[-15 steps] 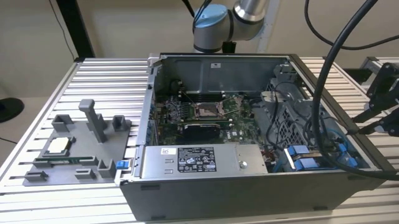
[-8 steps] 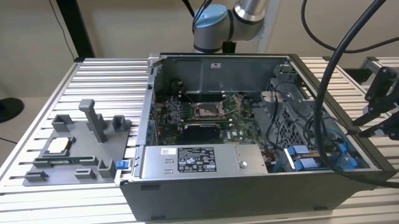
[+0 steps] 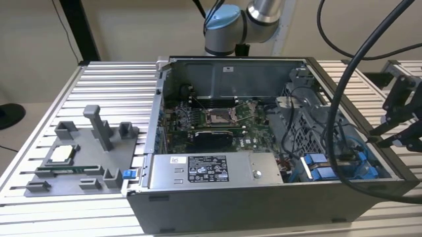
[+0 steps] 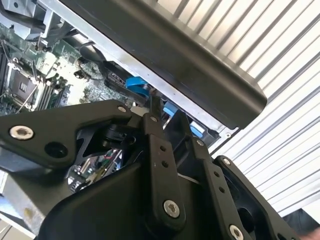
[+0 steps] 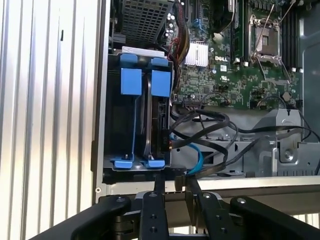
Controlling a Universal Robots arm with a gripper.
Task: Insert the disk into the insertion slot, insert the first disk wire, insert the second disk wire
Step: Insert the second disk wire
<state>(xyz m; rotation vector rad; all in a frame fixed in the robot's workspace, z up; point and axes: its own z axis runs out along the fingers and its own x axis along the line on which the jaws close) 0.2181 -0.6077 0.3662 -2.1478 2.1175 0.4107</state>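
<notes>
The disk, in its blue carrier [image 5: 161,82], stands on edge inside the insertion slot [image 5: 112,125], a grey bay at the open computer case's corner. A second blue carrier [image 5: 131,82] sits beside it. Black wires [image 5: 210,125] and a blue wire [image 5: 196,155] loop next to the disk's end; I cannot tell whether any is plugged in. My gripper [image 5: 176,182] hovers just outside the case wall by the bay, fully open with nothing between its fingers. In the exterior view the gripper [image 3: 390,138] is at the case's right side, near the blue carriers [image 3: 323,170].
A grey power supply box with a sticker [image 3: 211,170] lies along the case front. A perforated cage [image 5: 142,20] stands beyond the bay, next to the motherboard [image 3: 218,118]. A thick black cable [image 3: 343,98] hangs across the case. A grey fixture tray [image 3: 79,158] lies on the slatted table.
</notes>
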